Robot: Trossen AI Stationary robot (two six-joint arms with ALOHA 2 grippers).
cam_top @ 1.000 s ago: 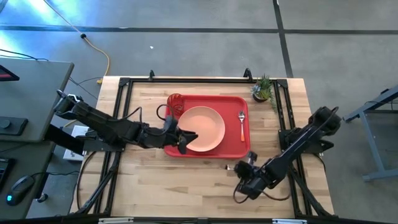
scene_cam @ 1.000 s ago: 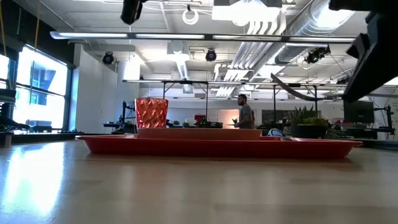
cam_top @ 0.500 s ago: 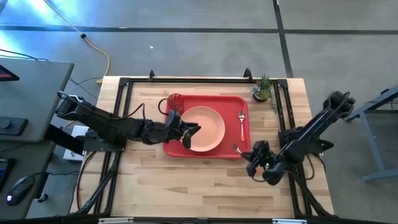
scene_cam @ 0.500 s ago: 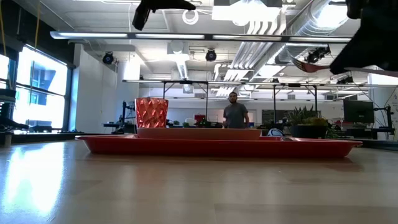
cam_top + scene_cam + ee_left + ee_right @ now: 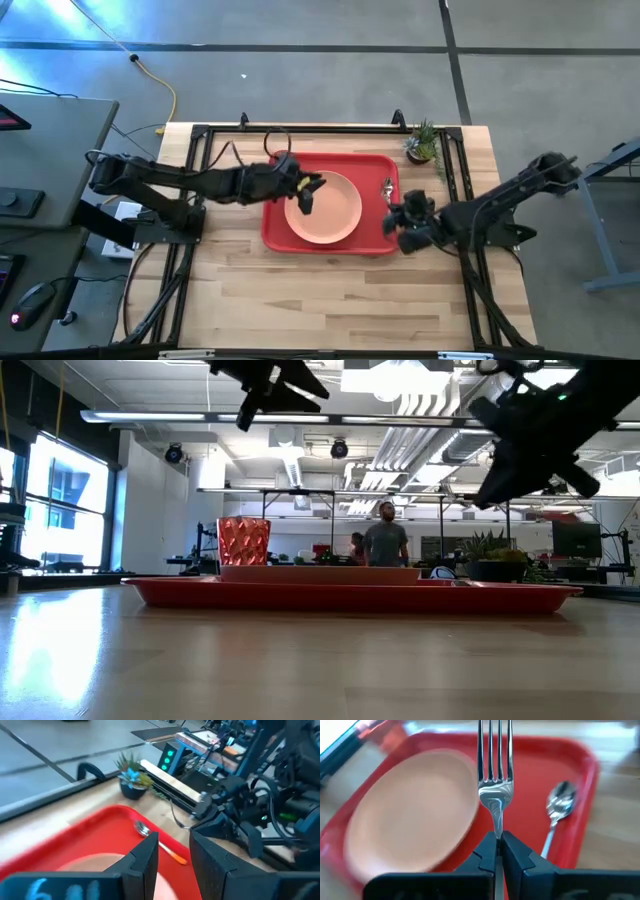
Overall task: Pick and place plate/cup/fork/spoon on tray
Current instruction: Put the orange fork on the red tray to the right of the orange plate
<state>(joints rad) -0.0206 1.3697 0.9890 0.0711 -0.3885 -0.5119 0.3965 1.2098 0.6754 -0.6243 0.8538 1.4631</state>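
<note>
The red tray (image 5: 375, 165) lies mid-table with the peach plate (image 5: 335, 212) on it. The orange-handled spoon (image 5: 388, 190) lies on the tray's right part. The red cup (image 5: 243, 542) stands at the tray's far left corner, partly hidden by my left arm in the high view. My left gripper (image 5: 308, 190) is open and empty above the plate's left part. My right gripper (image 5: 397, 215) is at the tray's right edge, shut on the fork (image 5: 495, 775). My right gripper pinches the fork's neck (image 5: 496, 827) just behind the tines between its two fingers (image 5: 517, 852); the fingers hide the handle. They come from the table's right and lie along the fork. The fork sticks out past the fingertips, tines forward, clear above the tray.
A small potted plant (image 5: 422, 143) stands at the table's far right corner. Black frame rails run along the table's edges (image 5: 200, 180). Bare wood lies near of the tray (image 5: 320, 290). People stand in the room beyond (image 5: 385, 545).
My right gripper has gone from near the table's front edge toward the far edge and up, to the tray's right edge, carrying the fork clear of the table. My left gripper has gone from the plate's near left rim toward the far edge, over the plate.
</note>
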